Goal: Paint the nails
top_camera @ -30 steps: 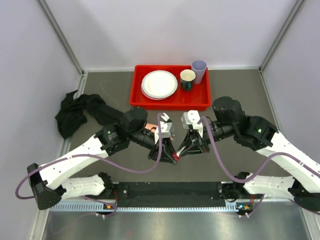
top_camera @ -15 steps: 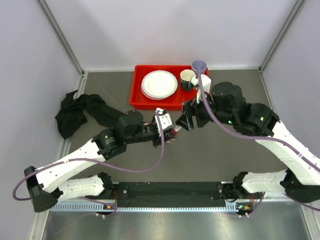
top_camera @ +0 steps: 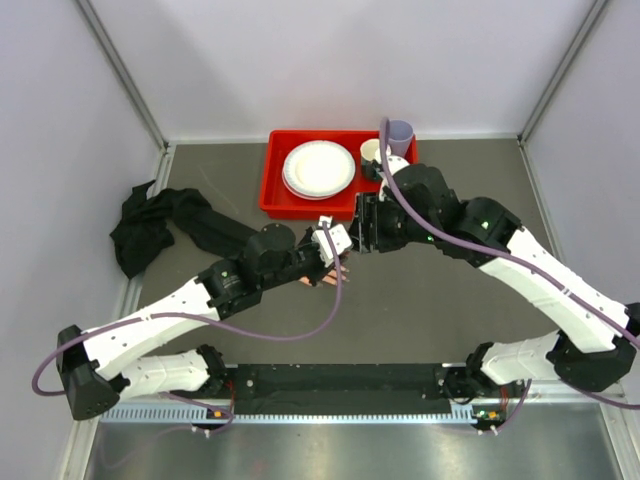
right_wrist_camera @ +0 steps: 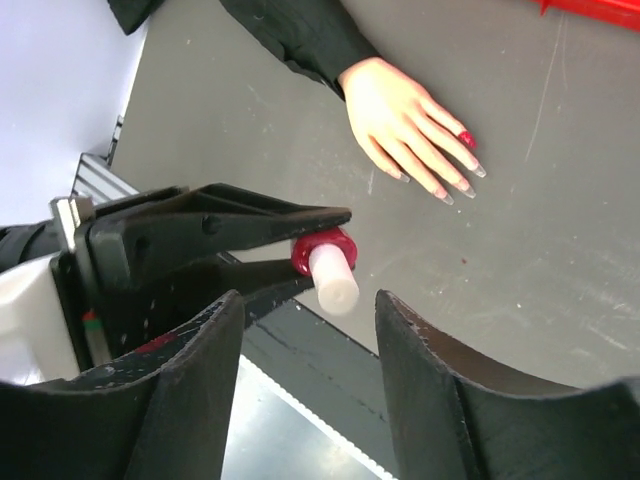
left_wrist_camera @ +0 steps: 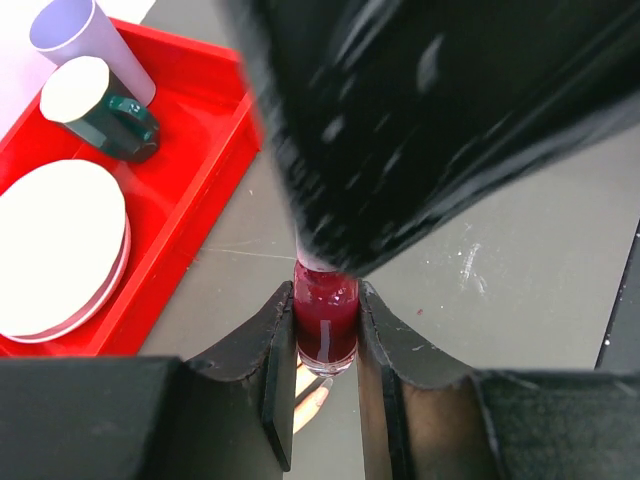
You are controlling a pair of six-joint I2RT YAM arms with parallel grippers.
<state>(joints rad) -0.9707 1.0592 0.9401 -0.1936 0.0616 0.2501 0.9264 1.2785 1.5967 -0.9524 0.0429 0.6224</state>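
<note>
The mannequin hand (right_wrist_camera: 405,125) lies palm down on the grey table, its black sleeve (right_wrist_camera: 290,35) running off to the far left. One of the nails (right_wrist_camera: 466,138) is dark red; the others look pale. My left gripper (left_wrist_camera: 325,335) is shut on a dark red polish bottle (left_wrist_camera: 325,318), holding it above the hand's fingertips (left_wrist_camera: 310,400). The bottle's white cap (right_wrist_camera: 334,282) points toward my right gripper (right_wrist_camera: 310,300), which stands open just short of it, touching nothing. From above, both grippers (top_camera: 335,250) (top_camera: 362,228) meet over the hand (top_camera: 322,277).
At the back stands a red tray (top_camera: 340,207) holding white plates (top_camera: 318,167), a dark mug (top_camera: 372,155) and a lilac cup (top_camera: 400,133). Crumpled black cloth (top_camera: 140,225) lies at the left. A black rail (top_camera: 340,380) runs along the near edge.
My right gripper has opened and swung back from the front of the table. My left gripper carried the bottle back over the hand, cap now facing the right gripper.
</note>
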